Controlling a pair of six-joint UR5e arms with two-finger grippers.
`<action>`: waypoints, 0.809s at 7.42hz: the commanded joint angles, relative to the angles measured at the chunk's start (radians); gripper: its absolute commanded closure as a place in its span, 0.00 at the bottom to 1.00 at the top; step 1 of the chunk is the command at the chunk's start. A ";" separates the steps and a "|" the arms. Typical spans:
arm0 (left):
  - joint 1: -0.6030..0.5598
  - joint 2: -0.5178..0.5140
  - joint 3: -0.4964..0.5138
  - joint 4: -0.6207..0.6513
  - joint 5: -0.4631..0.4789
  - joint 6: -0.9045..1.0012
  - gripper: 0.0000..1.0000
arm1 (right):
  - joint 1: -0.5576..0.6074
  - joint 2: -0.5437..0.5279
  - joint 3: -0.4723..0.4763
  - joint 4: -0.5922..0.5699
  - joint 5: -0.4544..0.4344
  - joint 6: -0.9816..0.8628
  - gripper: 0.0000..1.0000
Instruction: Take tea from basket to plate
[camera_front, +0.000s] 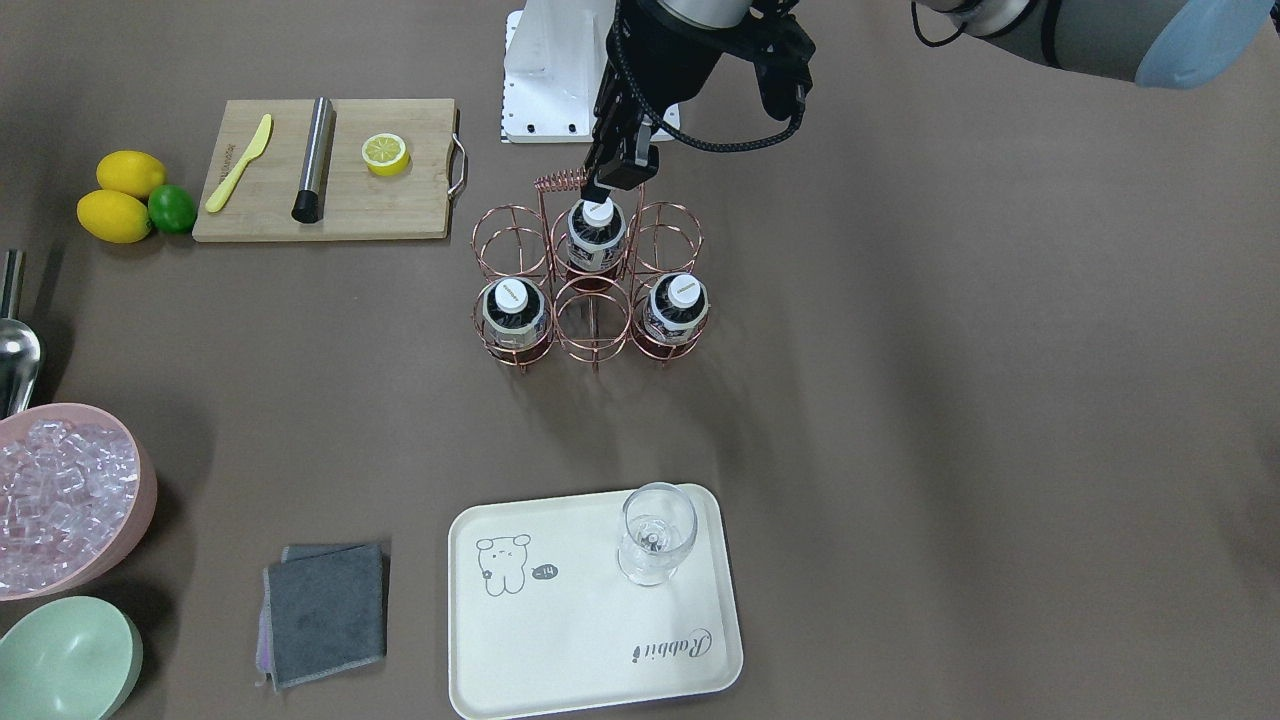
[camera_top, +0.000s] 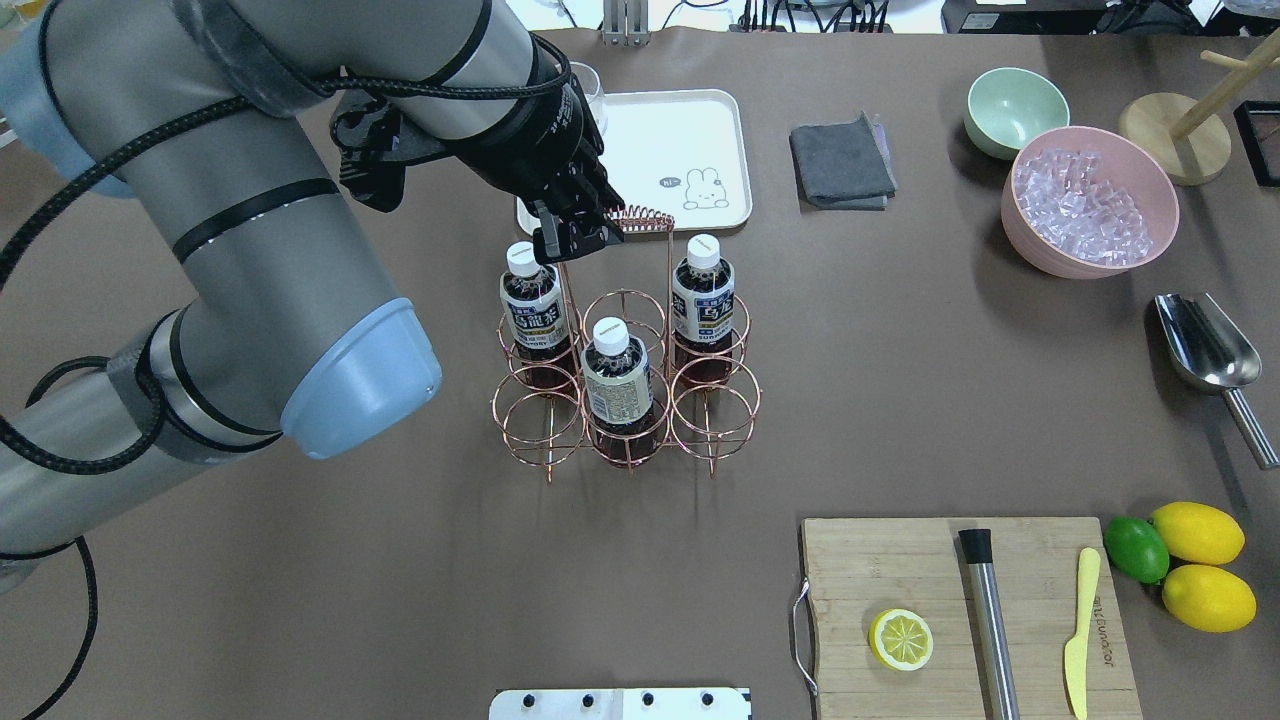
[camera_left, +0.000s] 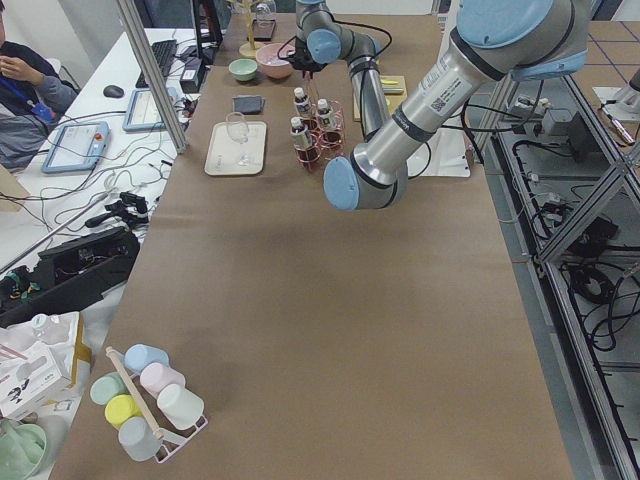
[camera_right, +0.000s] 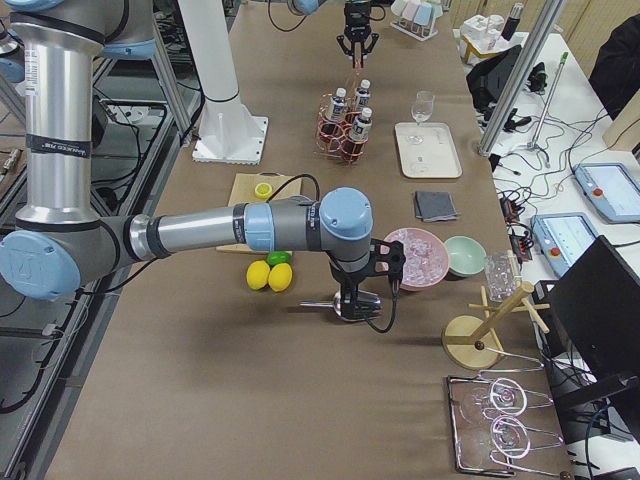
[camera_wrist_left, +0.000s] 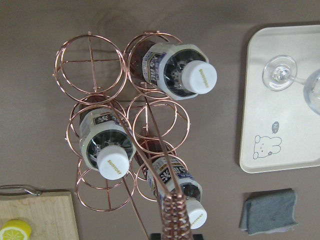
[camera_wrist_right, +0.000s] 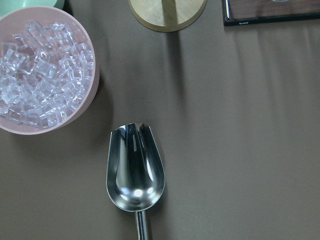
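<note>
Three tea bottles stand in the copper wire basket (camera_front: 592, 345): one at the robot's side (camera_front: 596, 236) and two at the far corners (camera_front: 513, 310) (camera_front: 675, 306). My left gripper (camera_front: 612, 180) hangs over the basket at its coiled handle (camera_top: 640, 218), just above the near bottle's cap. Its fingers are closed on the handle. The left wrist view looks down on all three bottles (camera_wrist_left: 184, 74) (camera_wrist_left: 107, 149) (camera_wrist_left: 181, 192). The cream plate (camera_front: 590, 640) lies beyond the basket. My right gripper (camera_right: 360, 300) hovers over a metal scoop; I cannot tell if it is open.
A wine glass (camera_front: 655, 535) stands on the plate's corner. A grey cloth (camera_front: 325, 612), a pink bowl of ice (camera_top: 1090, 200) and a green bowl (camera_top: 1015, 110) lie to the plate's side. The scoop (camera_top: 1205, 350), cutting board (camera_top: 965, 610), lemons and lime lie right.
</note>
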 joint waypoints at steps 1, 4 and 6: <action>0.027 0.029 -0.031 -0.002 0.007 -0.018 1.00 | 0.001 0.001 0.029 0.000 0.011 0.016 0.00; 0.027 0.045 -0.045 -0.011 0.006 -0.020 1.00 | -0.021 0.085 0.034 0.002 0.060 0.033 0.00; 0.029 0.045 -0.045 -0.011 0.006 -0.020 1.00 | -0.163 0.194 0.092 0.002 0.016 0.265 0.00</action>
